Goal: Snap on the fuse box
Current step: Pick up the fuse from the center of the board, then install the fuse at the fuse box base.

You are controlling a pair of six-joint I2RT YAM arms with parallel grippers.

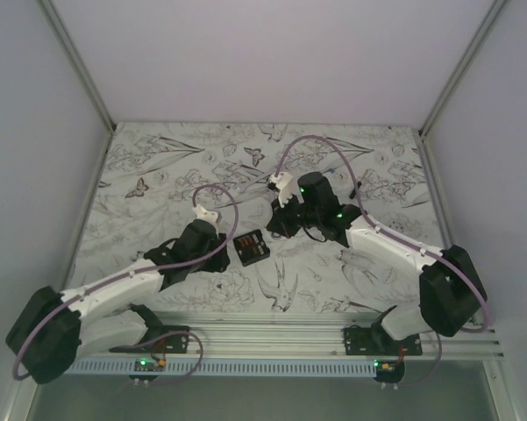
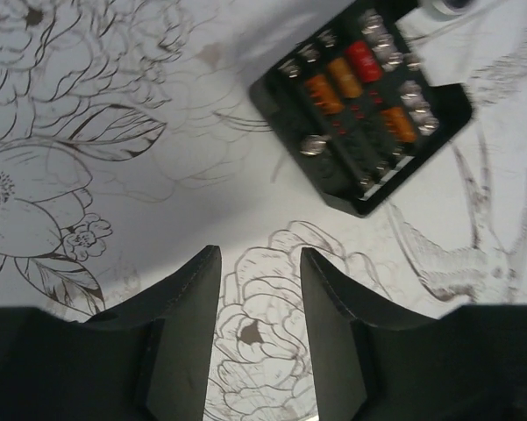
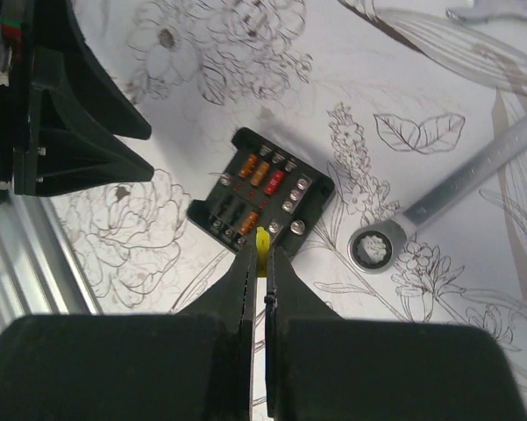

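The fuse box (image 3: 261, 200) lies open-faced on the floral table cover (image 1: 333, 281), between the two arms, with orange and red fuses seated in its rows and several slots dark. Above and to the right of it the right gripper (image 3: 263, 260) is pinched on a yellow fuse (image 3: 262, 246), probably to press it into a free slot. The left gripper (image 2: 259, 263) hovers beside the box with its fingers apart and nothing between them, likely ready to steady it. A ratcheting wrench (image 3: 447, 197) lies near, its handle cut off by the frame. The fingers hide most of the fuse, and which slot is empty is hard to make out.
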